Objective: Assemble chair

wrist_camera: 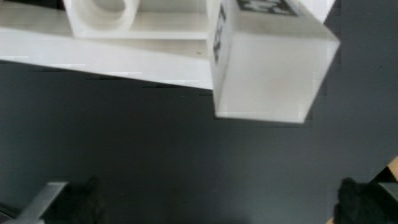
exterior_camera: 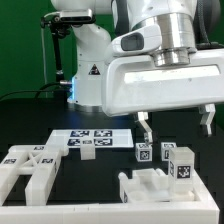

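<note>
1. The robot arm (exterior_camera: 150,50) fills the upper part of the exterior view's right, with its jaws pointing down over the dark bench (exterior_camera: 30,120).
2. The jaws stand wide apart and hold nothing. In the wrist view the two dark fingertips (wrist_camera: 63,200) sit far from each other, with only bare bench between them.
3. The chair (exterior_camera: 28,165) lies in loose white pieces on the bench. Its X-braced panel (exterior_camera: 30,160) lies flat at the exterior view's left.
4. Three small tagged blocks (exterior_camera: 143,152) stand near one another below the jaws, none touched by a finger. The tallest block (exterior_camera: 185,165) is towards the exterior view's right.
5. A chunky white piece (exterior_camera: 150,188) sits in front of those blocks. It may be more of the chair, but the view does not settle that.
6. The marker board (exterior_camera: 88,140) lies flat behind the panel, at the exterior view's left of the blocks.
7. In the wrist view a white bar (wrist_camera: 267,60) with tags on two faces lies against a wider white piece (wrist_camera: 107,40), clear of both fingertips.
</note>
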